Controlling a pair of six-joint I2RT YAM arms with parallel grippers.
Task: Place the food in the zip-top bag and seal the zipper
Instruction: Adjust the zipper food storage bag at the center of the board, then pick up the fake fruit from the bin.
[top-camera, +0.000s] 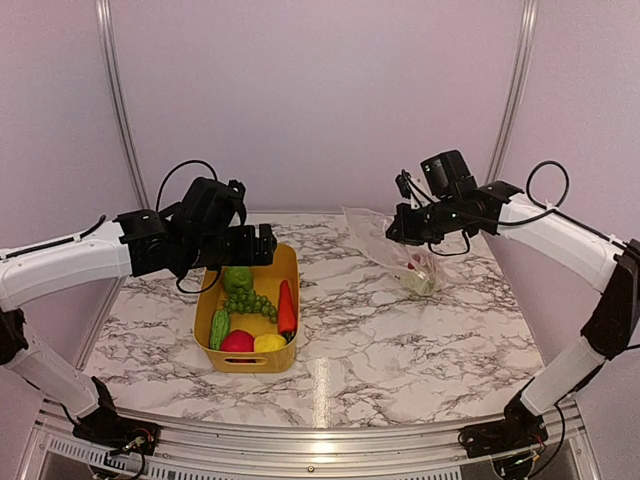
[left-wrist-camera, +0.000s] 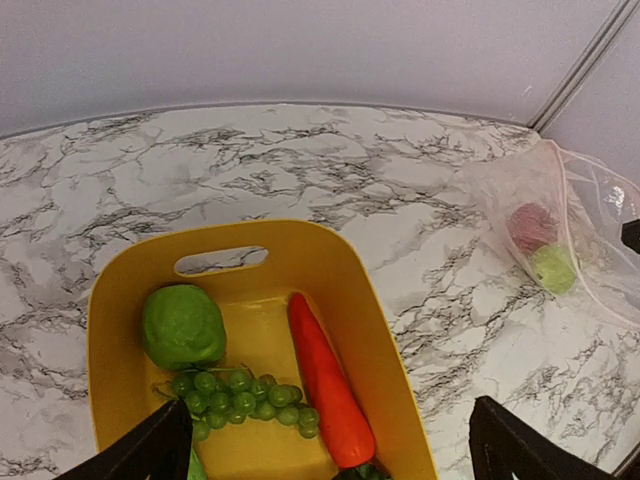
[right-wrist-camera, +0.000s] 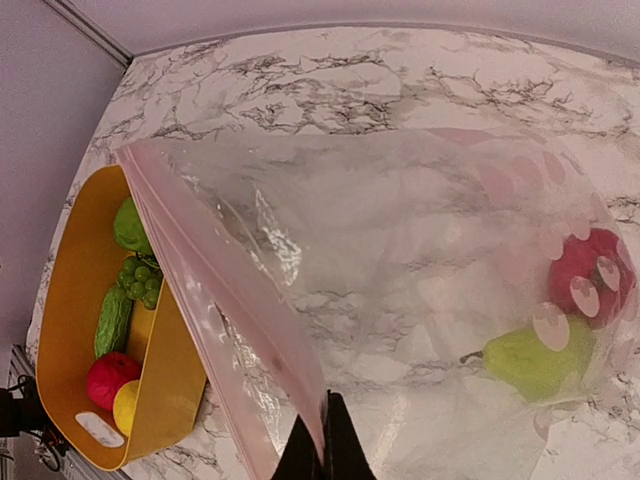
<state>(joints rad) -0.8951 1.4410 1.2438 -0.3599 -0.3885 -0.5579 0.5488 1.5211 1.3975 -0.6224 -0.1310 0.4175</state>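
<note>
Left pincer (left-wrist-camera: 330, 448) wide and empty, hanging over the yellow tub (left-wrist-camera: 370, 330). The carrot (left-wrist-camera: 325, 385) lies right beneath it, long axis along the tub's length, with the grapes (left-wrist-camera: 240, 395) just beside. Left arm is the nearer. Right pincer (right-wrist-camera: 322, 445) is pinched on the zipper (right-wrist-camera: 215, 300), lifting the zip-top bag (right-wrist-camera: 400, 240) mouth toward the tub, well to the right on the bench (top-camera: 400, 330). I judge the carrot goes next.

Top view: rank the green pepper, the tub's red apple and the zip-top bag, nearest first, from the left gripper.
1. green pepper, far end of the tub, close to the left gripper.
2. red apple, tub's near end.
3. zip-top bag, far right.
</note>
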